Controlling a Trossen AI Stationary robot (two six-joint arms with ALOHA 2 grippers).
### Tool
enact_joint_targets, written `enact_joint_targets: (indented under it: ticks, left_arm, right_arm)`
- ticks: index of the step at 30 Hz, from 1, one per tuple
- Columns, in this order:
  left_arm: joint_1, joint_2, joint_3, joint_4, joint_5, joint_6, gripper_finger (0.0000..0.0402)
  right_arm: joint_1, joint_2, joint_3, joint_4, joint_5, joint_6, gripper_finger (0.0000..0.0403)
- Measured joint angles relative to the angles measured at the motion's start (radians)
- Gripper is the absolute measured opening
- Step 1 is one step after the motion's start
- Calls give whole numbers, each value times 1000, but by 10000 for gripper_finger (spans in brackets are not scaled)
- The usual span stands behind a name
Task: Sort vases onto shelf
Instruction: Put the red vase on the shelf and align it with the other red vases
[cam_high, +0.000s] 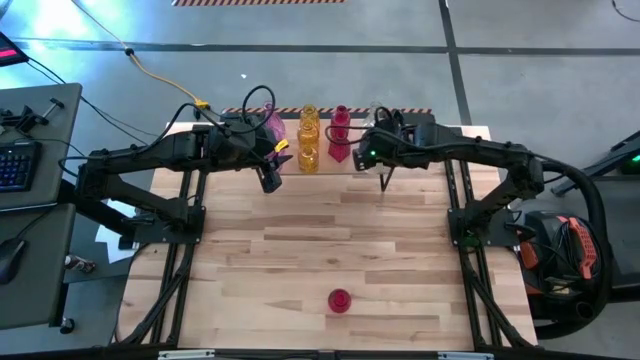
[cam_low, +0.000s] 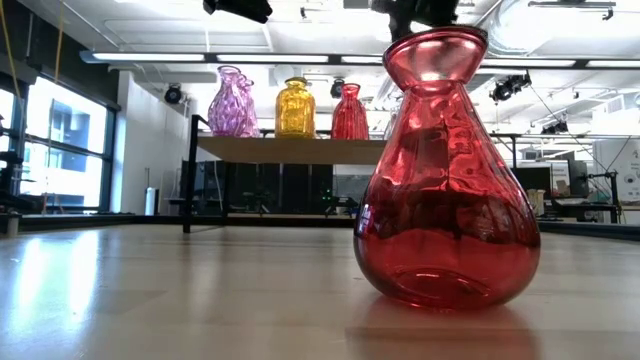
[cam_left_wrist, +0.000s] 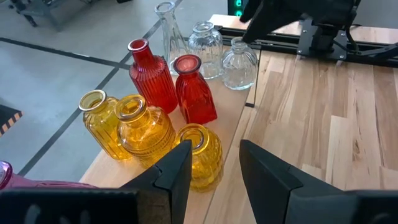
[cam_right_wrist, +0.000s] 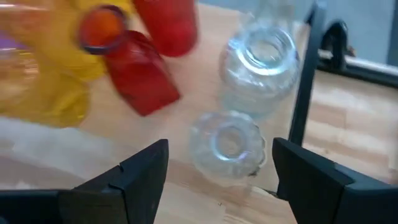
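Up at the far end of the table, the left gripper (cam_left_wrist: 211, 165) hangs over the shelf (cam_left_wrist: 233, 121) with its two dark fingers (cam_left_wrist: 177, 171) parted and nothing between them; they sit well above the vases without touching them. The right gripper (cam_right_wrist: 217, 171) is over the other end of the same shelf, fingers spread wide and empty, with a ribbed clear vase (cam_right_wrist: 227, 146) below the gap and a second clear vase (cam_right_wrist: 261, 62) just beyond it.

On the shelf the vases stand grouped by colour: pink vases (cam_low: 232, 100) at the left end, then three yellow ones, two red ones (cam_left_wrist: 196, 90), and three clear ones (cam_left_wrist: 239, 62) at the right end. One red vase (cam_high: 340, 300) stands alone and upright on the table (cam_high: 300, 250) near its front edge, well apart from the shelf and both arms; it fills the low view.

The table is pale jointed wood. The shelf has a light wooden top on thin black legs. Beside the table a keyboard (cam_high: 15, 165) lies on a desk (cam_high: 40, 200) at the left. The floor is grey concrete, and long ceiling lights run across the room behind.
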Motion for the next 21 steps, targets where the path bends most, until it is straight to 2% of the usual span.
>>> enact_joint_targets:
  ticks: [7,14,18,21]
  left_arm:
    - [0,0,0,-8,0,-1,127]
    - [0,0,0,-39,0,-26,127]
    - [-1,0,0,-37,34,-27,127]
    - [-2,0,0,-37,66,-36,127]
  right_arm:
    - [23,-30,80,-12,32,-163,270]
    - [56,-148,84,-73,52,-248,270]
    - [123,-254,24,-74,144,-230,270]
    - [194,-354,-90,-60,215,-165,270]
